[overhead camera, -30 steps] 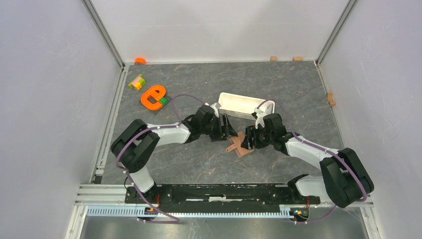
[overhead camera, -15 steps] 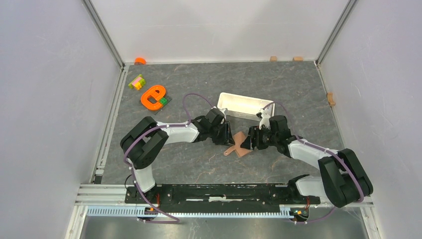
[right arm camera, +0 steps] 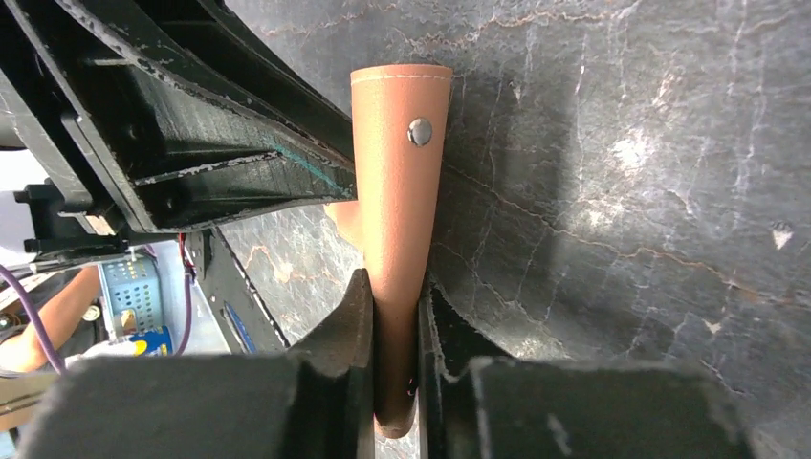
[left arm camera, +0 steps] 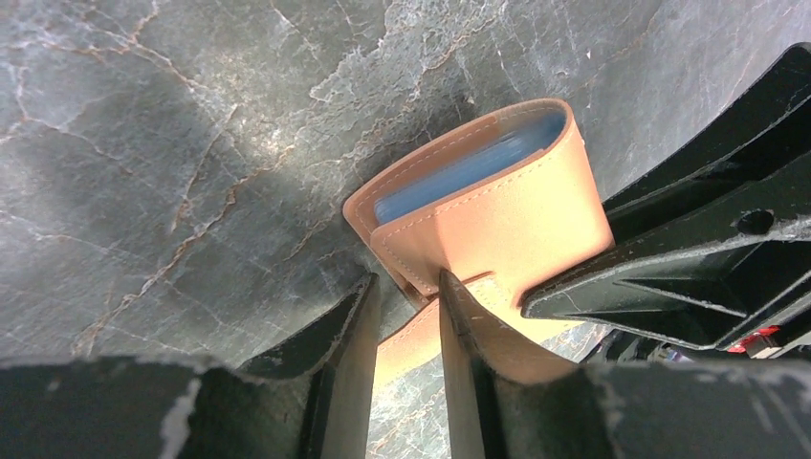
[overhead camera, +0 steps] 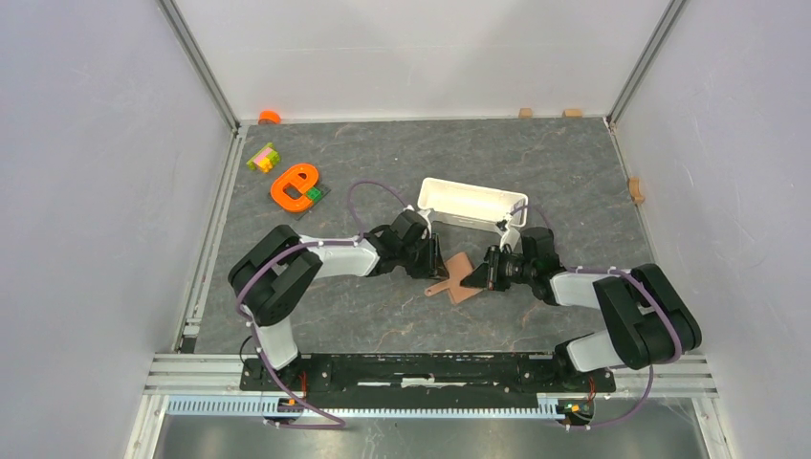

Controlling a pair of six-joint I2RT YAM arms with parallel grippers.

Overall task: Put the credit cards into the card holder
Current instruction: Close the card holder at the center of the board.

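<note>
The brown card holder [overhead camera: 461,275] lies mid-table between my two grippers. In the left wrist view its pocket [left arm camera: 516,210] gapes and the pale blue edges of the credit cards [left arm camera: 469,164] show inside it. My left gripper [left arm camera: 409,298] is partly open at the holder's near corner, from the left side [overhead camera: 435,260]. My right gripper [right arm camera: 394,298] is shut on the holder's folded edge, the one with the round snap [right arm camera: 419,131], and comes in from the right [overhead camera: 485,275]. The cards' faces are hidden.
A long white tray [overhead camera: 471,203] stands just behind the grippers. An orange toy [overhead camera: 294,185] and coloured blocks [overhead camera: 262,158] lie at the back left, an orange cap [overhead camera: 270,117] at the far wall. Small wooden blocks [overhead camera: 635,188] sit by the right wall.
The right gripper has closed on the card holder; the left is partly open. The right arm's elbow has swung in and the holder has shifted slightly left.
</note>
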